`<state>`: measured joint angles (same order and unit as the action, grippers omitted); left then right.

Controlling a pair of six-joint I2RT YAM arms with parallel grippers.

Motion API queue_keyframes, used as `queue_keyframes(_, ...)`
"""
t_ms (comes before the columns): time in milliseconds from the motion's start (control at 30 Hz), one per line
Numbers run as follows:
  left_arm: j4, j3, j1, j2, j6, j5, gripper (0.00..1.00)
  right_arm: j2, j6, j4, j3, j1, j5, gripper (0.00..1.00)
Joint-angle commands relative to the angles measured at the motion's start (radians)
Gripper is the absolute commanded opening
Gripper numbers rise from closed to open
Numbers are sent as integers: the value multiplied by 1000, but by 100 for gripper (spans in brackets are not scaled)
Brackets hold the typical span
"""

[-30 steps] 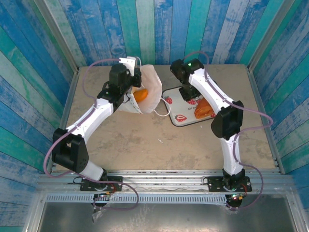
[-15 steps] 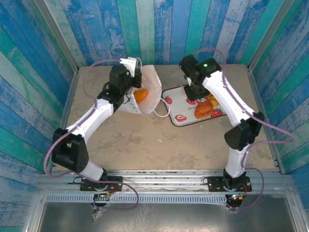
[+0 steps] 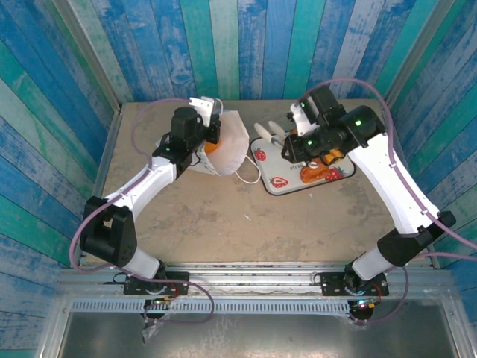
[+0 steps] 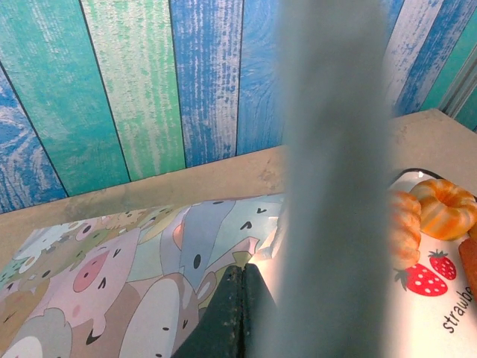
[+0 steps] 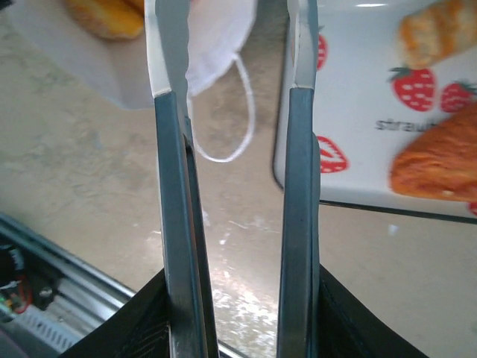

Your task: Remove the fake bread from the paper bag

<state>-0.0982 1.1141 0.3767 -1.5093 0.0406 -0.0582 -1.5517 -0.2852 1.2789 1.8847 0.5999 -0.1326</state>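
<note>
Where bag [image 3: 233, 139] gapes (seemingly pinched), bread [image 3: 214, 147] shows.

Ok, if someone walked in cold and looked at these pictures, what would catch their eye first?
The blue and green plank walls all round the table hit first. Then, at the back left, the white paper bag with an orange piece of fake bread inside, its rim pinched by the left gripper. Right of it sits a strawberry-printed tray with more pastries, the right gripper open by its left edge.
</note>
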Motion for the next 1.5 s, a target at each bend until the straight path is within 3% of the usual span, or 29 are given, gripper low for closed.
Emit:
queue_keyframes(0,-25,-17,-1,77,-11,-15,0,-13,-36,-84,-49,30,-97,43)
queue_keyframes(200,-35,-27,-1,100,-38,-42,0,-20,-124,-304,-206,32,-273,42)
queue_keyframes(533,-91,-75,-2,165,-74,-144,0,-83,-251,-533,-306,47,-337,42)
queue_keyframes(967,-120,-120,0,206,-86,-174,0,-122,-315,-602,-324,68,-273,43)
queue_keyframes(1467,-146,-138,-1,192,-49,-171,0,-147,-304,-482,-321,104,-119,43)
